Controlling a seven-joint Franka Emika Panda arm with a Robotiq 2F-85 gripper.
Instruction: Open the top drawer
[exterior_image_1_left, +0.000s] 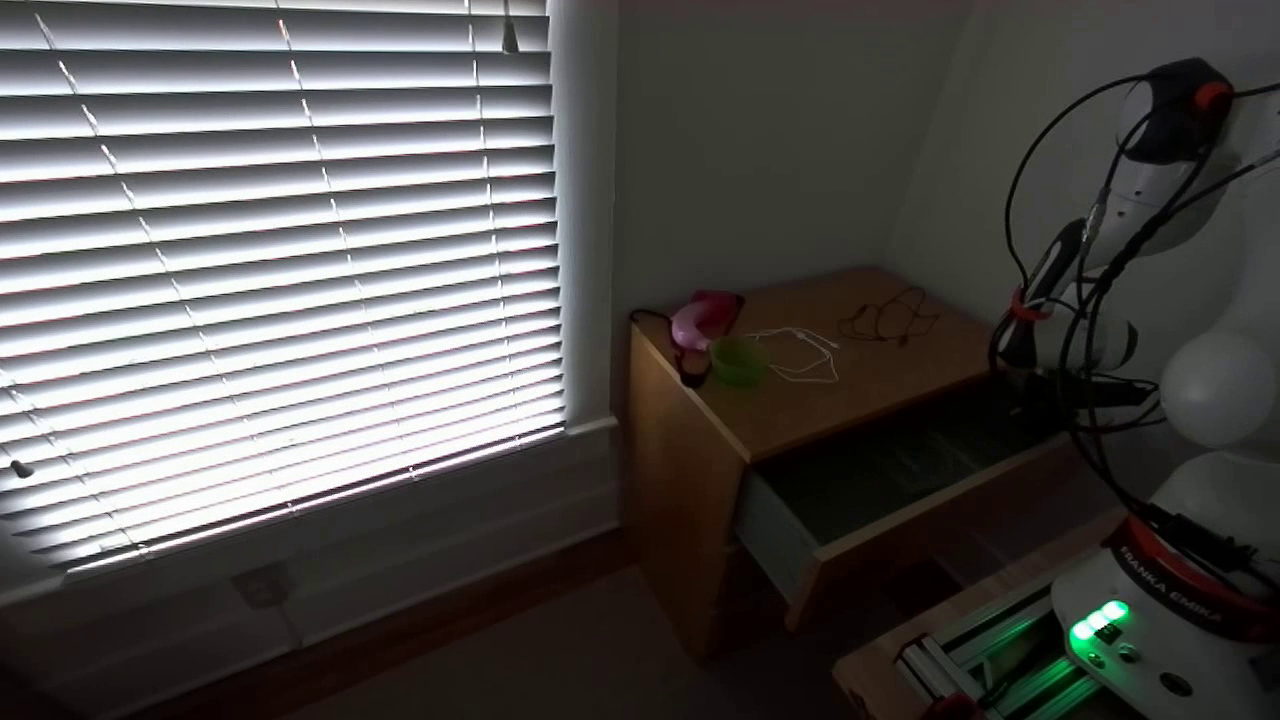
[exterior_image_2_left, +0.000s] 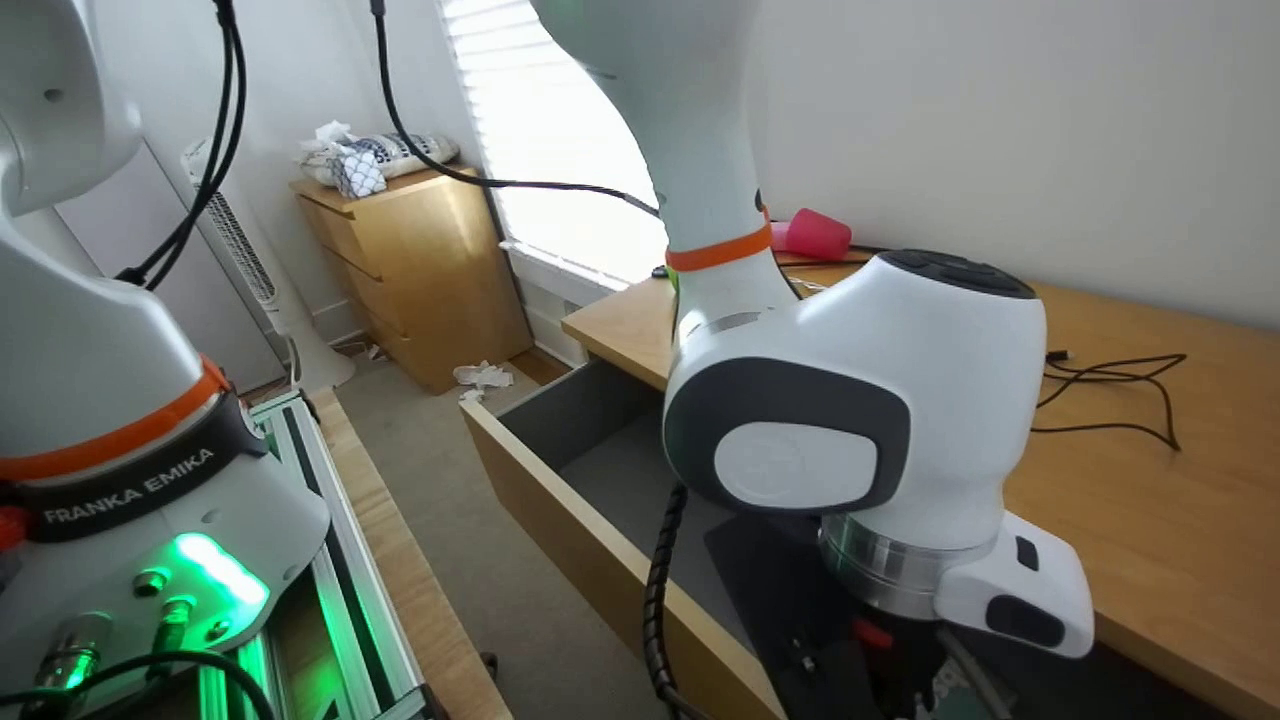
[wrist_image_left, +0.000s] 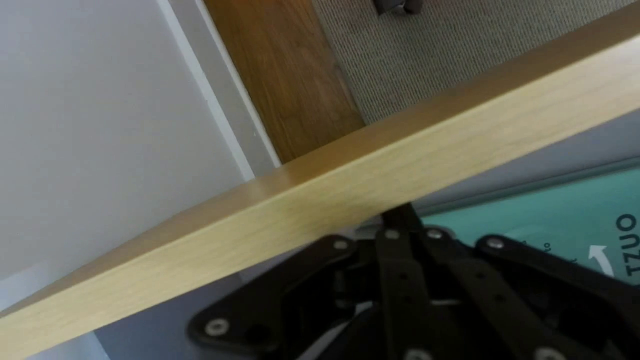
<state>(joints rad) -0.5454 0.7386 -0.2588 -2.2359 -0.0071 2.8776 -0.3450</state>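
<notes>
The top drawer stands well out of the light-brown wooden cabinet (exterior_image_1_left: 680, 490). Its plain front (exterior_image_1_left: 880, 545) and greyish inner box show in both exterior views, with the front (exterior_image_2_left: 560, 525) running diagonally in an exterior view. In the wrist view the drawer front (wrist_image_left: 320, 210) crosses the picture as a light wood strip. My gripper (wrist_image_left: 402, 215) is inside the drawer, close behind this front. Its fingers are together with nothing seen between them; the very tips are hidden by the strip. In an exterior view the gripper (exterior_image_2_left: 900, 665) is dark and partly cut off below.
A pink item (exterior_image_1_left: 705, 320), a green bowl (exterior_image_1_left: 738, 362), a white cable (exterior_image_1_left: 800, 350) and a dark cable (exterior_image_2_left: 1120, 375) lie on the cabinet top. A teal printed item (wrist_image_left: 550, 220) lies in the drawer. The robot's base (exterior_image_2_left: 150, 540) stands before the drawer front.
</notes>
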